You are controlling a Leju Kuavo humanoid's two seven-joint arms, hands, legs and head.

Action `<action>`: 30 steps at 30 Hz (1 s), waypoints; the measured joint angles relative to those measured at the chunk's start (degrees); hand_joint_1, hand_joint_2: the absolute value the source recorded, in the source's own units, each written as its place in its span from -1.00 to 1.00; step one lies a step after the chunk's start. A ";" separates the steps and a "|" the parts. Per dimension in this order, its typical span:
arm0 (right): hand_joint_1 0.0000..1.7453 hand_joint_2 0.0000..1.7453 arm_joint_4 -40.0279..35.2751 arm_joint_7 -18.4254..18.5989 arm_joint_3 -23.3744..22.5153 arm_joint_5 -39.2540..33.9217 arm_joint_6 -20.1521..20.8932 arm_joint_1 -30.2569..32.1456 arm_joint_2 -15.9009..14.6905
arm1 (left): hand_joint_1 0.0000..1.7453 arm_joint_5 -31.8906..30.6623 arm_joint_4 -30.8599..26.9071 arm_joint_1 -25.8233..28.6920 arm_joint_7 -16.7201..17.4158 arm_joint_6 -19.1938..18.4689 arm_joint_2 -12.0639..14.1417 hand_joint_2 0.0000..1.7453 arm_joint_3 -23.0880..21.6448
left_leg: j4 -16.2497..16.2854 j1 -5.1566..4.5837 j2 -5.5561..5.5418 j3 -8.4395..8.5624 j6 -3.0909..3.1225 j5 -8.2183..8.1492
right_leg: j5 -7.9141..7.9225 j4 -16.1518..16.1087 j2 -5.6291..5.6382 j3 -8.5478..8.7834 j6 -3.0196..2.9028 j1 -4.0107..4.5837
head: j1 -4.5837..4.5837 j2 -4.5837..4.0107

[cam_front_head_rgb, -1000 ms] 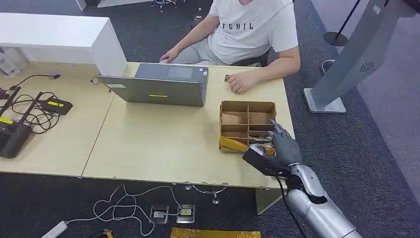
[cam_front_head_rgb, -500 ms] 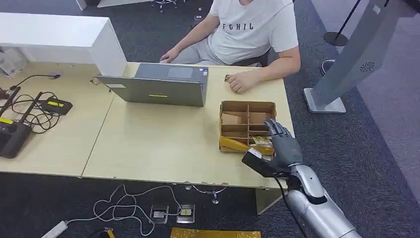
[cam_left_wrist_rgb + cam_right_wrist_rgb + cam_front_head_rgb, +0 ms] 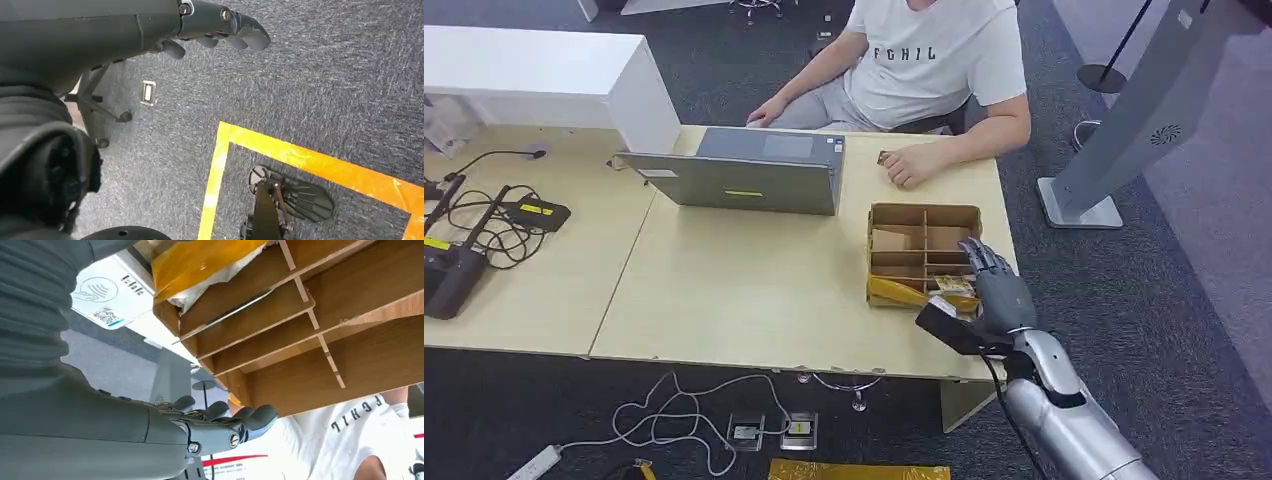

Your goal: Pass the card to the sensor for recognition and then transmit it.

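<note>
We are at the end; the card has just been released into the box. Our right hand (image 3: 996, 290) sits over the near right corner of the wooden divided box (image 3: 924, 213), which stands on the right part of the table (image 3: 754, 290). The fingers (image 3: 235, 422) are extended and only slightly curved, and nothing lies between them and the thumb, so we judge the hand to be empty.

In the right wrist view a white card (image 3: 112, 292) reader with a contactless symbol and a small code is just beside the box, next to a yellow packet (image 3: 200, 260). We take this device to be the task's sensor; the card lies in the box, already released.

Our left hand (image 3: 220, 27) hangs over the carpet, fingers loosely curled, holding nothing.

Remaining, in our judgement: only to withdraw the right hand. A person (image 3: 934, 60) sits at the far side.
</note>
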 joint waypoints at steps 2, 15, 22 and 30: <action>-1.00 1.00 0.28 -0.07 0.15 1.79 -1.20 -0.12 0.13 | -1.00 0.04 0.00 0.04 0.00 0.11 0.00 -1.00 0.00 | 0.00 0.00 0.00 0.00 0.00 0.00 | 0.00 0.00 0.00 0.00 0.00 0.00 | 0.00 0.00; -1.00 1.00 1.79 -0.09 0.31 5.20 -4.02 -0.39 0.92 | -1.00 0.24 0.00 0.56 -0.68 0.35 -0.20 -1.00 0.00 | 0.00 0.00 -0.01 -0.01 0.00 0.00 | 0.00 0.00 -0.01 0.00 0.00 0.00 | 0.00 0.00; -1.00 1.00 2.49 0.04 0.33 5.35 -3.89 -0.54 1.16 | -1.00 0.24 0.00 0.74 -0.87 0.35 -0.26 -1.00 0.00 | 0.00 0.00 -0.01 0.00 0.00 0.00 | 0.00 0.00 0.00 -0.01 0.00 0.00 | 0.00 0.00; -1.00 1.00 2.49 0.11 0.42 5.35 -3.80 -0.53 1.22 | -1.00 0.24 0.00 0.77 -0.96 0.35 -0.28 -1.00 0.00 | 0.00 0.00 -0.01 0.00 0.00 0.00 | 0.00 0.00 0.00 0.00 0.00 0.00 | 0.00 0.00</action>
